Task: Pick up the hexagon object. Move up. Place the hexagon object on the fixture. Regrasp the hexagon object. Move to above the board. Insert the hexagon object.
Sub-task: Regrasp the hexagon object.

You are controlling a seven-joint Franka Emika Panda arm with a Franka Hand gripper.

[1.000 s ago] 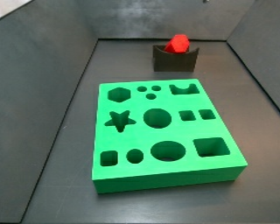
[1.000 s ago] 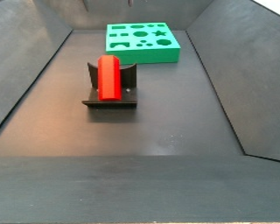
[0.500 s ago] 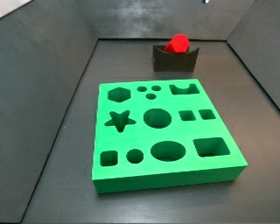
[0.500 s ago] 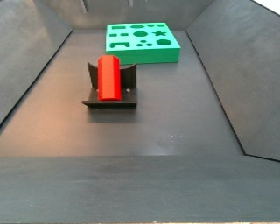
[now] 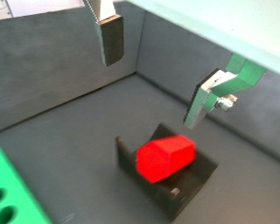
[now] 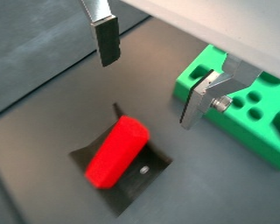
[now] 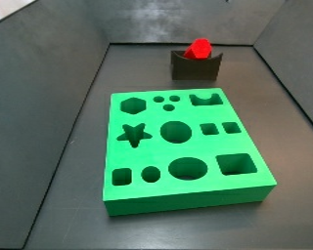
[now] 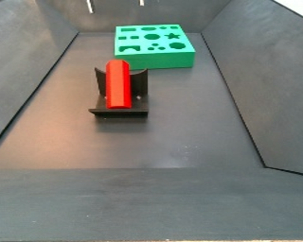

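In a wrist view the gripper (image 5: 157, 80) hangs above the fixture (image 5: 168, 186) with its two silver fingers (image 5: 112, 38) spread wide and nothing between them; one red hexagon object (image 5: 164, 157) lies in the fixture's notch below. In a wrist view from the opposite angle the gripper (image 6: 149, 79) is again wide open and empty, the hexagon object (image 6: 115, 153) rests lengthwise in the fixture (image 6: 136, 175), and a corner of the board (image 6: 248, 108) shows beyond one finger. In a side view the gripper is out of frame; one green board (image 7: 186, 195) lies in front of the fixture (image 7: 196, 66), which carries the hexagon object (image 7: 199, 48). In a side view the hexagon object (image 8: 117, 82) lies along the fixture (image 8: 120, 107), near the board (image 8: 155, 59).
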